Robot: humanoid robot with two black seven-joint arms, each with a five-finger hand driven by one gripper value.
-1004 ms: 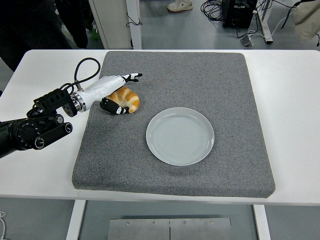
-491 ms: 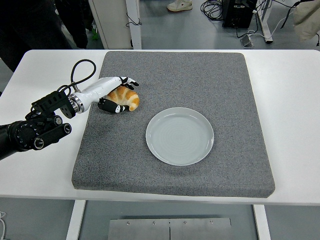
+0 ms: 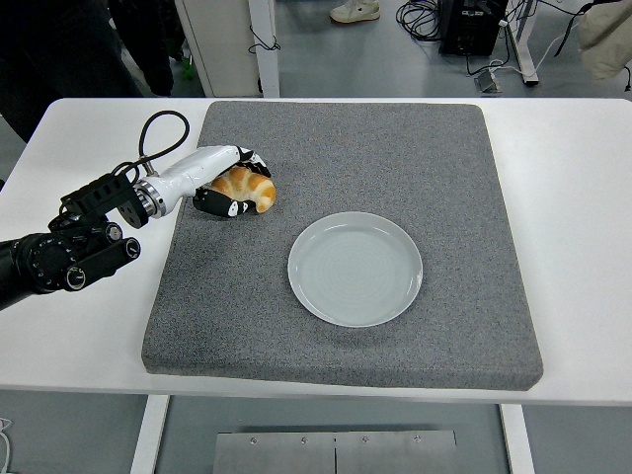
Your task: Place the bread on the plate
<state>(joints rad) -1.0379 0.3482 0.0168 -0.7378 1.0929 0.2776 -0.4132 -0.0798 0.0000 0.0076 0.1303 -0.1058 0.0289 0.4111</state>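
The left hand (image 3: 225, 183) has its fingers curled around the bread (image 3: 247, 187) on the grey mat (image 3: 434, 158). The empty plate (image 3: 355, 268) lies apart at the bread's four o'clock.

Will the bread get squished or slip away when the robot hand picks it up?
The bread looks like a puffy, curved croissant, so probably light and a little squashy. The left hand has its fingers curled around it, so slipping seems unlikely. Flakes might crumble off.

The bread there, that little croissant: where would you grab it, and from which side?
Around its thick curved middle, from the left, as the left hand does now: fingers on the far side, thumb on the near side. The bread is a plump crescent lying flat on the grey mat, so its belly probably gives the surest hold.
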